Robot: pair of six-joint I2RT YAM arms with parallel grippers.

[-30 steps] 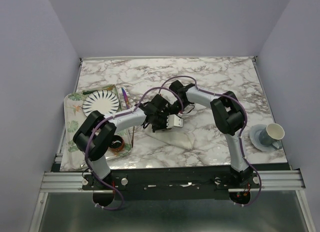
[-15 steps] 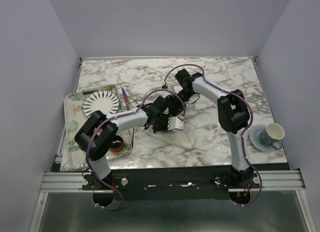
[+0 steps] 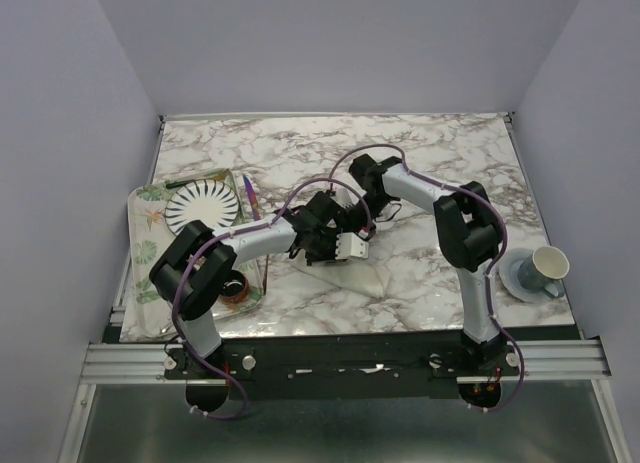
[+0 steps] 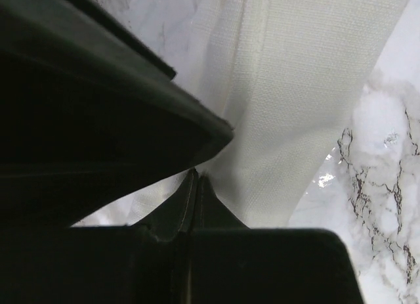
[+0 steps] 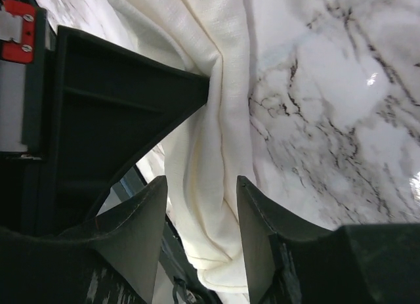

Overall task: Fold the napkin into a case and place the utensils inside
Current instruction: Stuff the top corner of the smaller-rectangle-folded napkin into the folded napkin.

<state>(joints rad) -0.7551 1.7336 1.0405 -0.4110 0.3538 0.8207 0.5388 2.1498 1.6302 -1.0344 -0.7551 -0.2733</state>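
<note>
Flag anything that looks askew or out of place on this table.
The napkin is bunched into ropey wrinkles instead of lying flat, and the gathered cloth runs through the open right end effector. The left end effector pinches a creased part of it. Nothing looks spilled or damaged.

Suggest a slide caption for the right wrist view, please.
Right gripper open astride the bunched cream napkin on the marble table.
</note>
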